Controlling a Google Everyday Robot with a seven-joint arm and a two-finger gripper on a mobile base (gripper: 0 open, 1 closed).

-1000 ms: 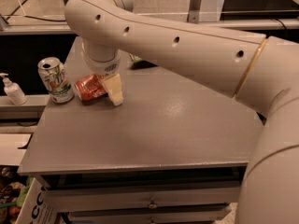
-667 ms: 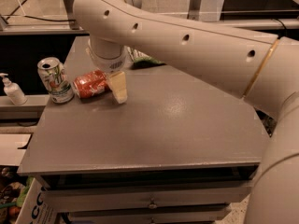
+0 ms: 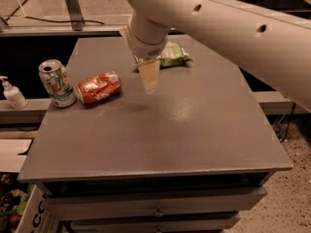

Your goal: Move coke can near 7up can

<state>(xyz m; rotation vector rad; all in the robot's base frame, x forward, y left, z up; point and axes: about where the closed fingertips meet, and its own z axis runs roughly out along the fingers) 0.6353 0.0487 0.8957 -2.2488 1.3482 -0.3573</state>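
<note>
The coke can (image 3: 98, 88), red-orange and dented, lies on its side on the grey table (image 3: 194, 130) near the left edge. The 7up can (image 3: 57, 83), white and green with a silver top, stands upright just left of it, almost touching. My gripper (image 3: 149, 77) hangs from the big cream arm above the table, to the right of the coke can and apart from it. It holds nothing.
A green snack bag (image 3: 174, 55) lies on the table behind the gripper. A small white pump bottle (image 3: 13, 94) stands on a ledge left of the table. Drawers (image 3: 155, 210) sit below the table's front edge.
The gripper has moved right and up, away from the coke can it was touching. The coke can stays lying beside the 7up can.
</note>
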